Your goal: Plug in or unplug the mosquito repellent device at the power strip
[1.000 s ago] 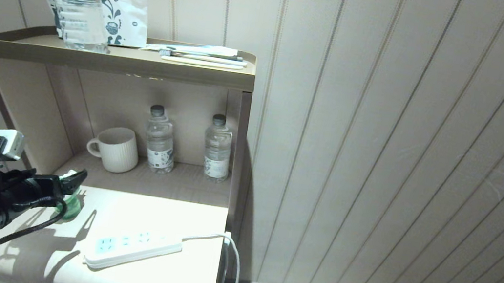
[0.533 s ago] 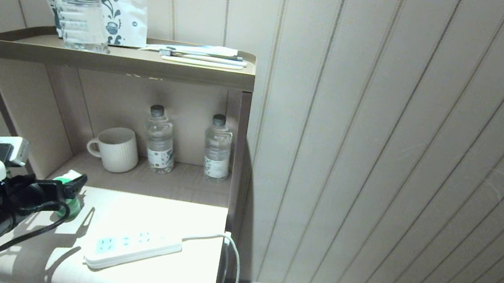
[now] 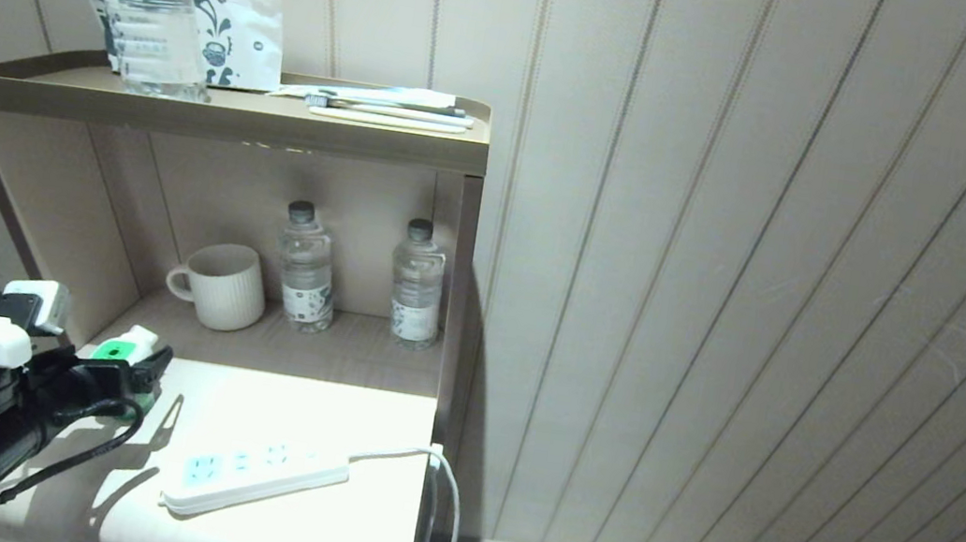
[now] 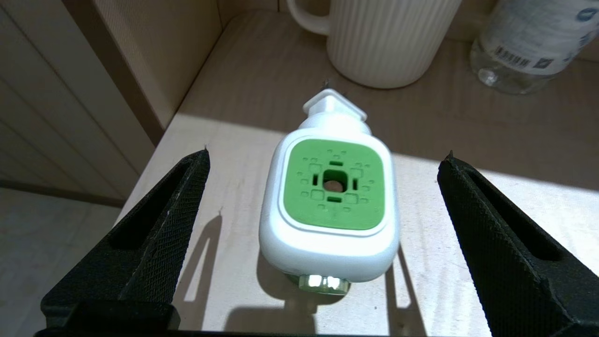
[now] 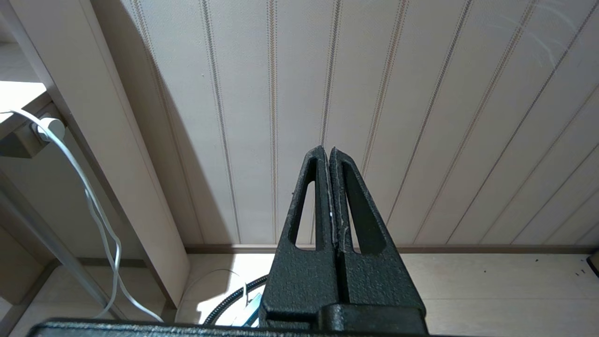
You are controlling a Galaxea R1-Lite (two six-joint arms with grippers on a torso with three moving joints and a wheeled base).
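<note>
At this moment you were in the approach step: the device (image 4: 330, 196) was not plugged in, so the job in hand was to pick it up and bring it to the strip (image 3: 256, 474). The device stood upright on the lit front part of the lower shelf (image 3: 346, 441), at its left side, green top facing up and the plug part pointing toward the mug (image 3: 221, 285) at the back. The strip lay apart from it, more to the right and nearer the front edge, with its cord (image 3: 442, 492) going over the right edge of the shelf.

Your left gripper (image 4: 327, 243) was spread wide, with one finger on each side of the device and no contact with it as far as I could see. It held nothing.

Your right gripper (image 5: 330, 196) was pressed together and empty, parked low, facing the wall.

In my judgement the next move called for closing the fingers on the white body, not on the green bottle below, and keeping it straight. After that the prongs had to be turned down and lined up with one socket of the strip
</note>
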